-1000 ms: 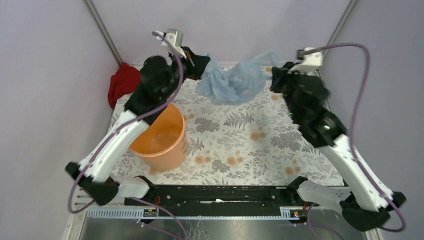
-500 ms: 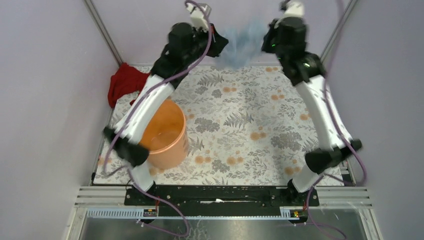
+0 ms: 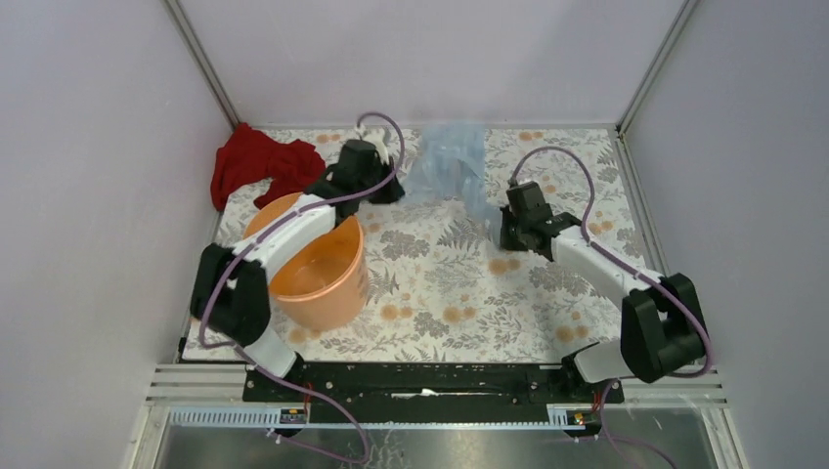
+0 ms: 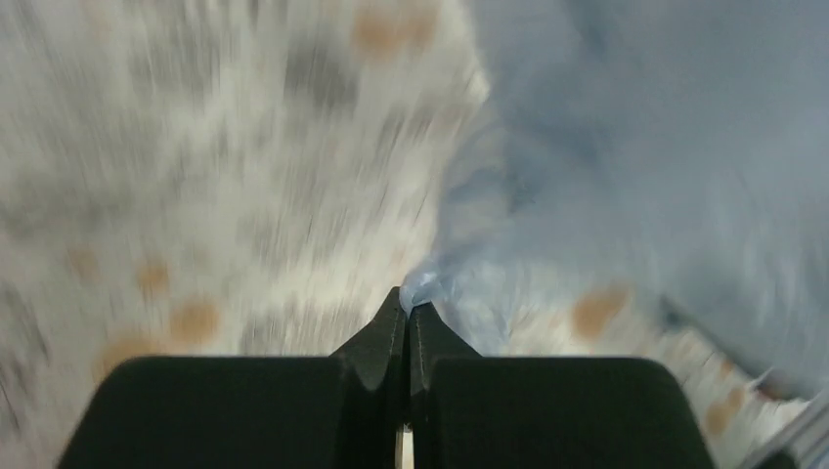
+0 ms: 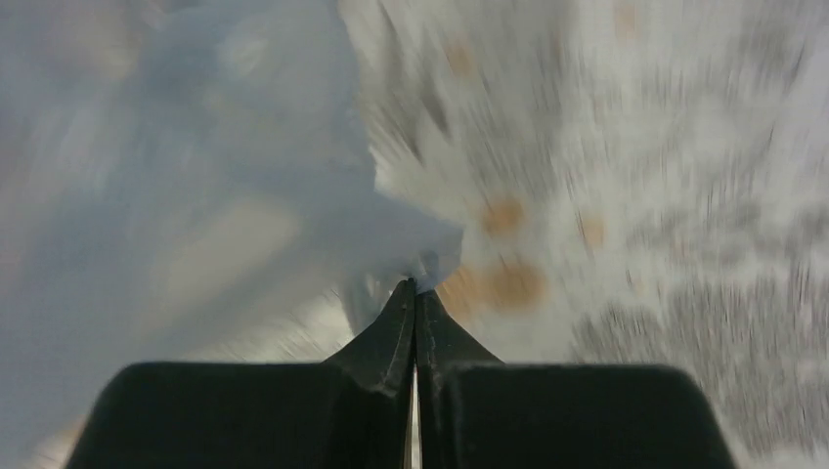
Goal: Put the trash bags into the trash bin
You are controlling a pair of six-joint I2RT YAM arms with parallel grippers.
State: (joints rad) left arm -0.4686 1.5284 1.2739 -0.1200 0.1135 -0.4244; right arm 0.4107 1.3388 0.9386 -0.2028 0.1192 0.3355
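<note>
My left gripper is pressed together on a pinched corner of the trash bag; a small twist of pale blue film sticks out right at the fingertips. My right gripper is clamped the same way on another corner of the bag, its jaws meeting with film caught at the tip. Both wrist views are smeared with blur, so I cannot make out finer folds.

From above, the bag hangs stretched between my two grippers over the far middle of the worktop. Its bulk bunches up toward the far wall, and a narrower tail runs down to the near right, ending at my right gripper. So its long axis runs roughly from far left to near right, with the wide end far and the thin end near. The left corner is held just to the left of the bulk.

The trash bin stands upright at the near left, mouth up, partly under my left arm. The bag is outside it, off to its far right and not touching it. A red cloth lies crumpled at the far left, beyond the bin.
</note>
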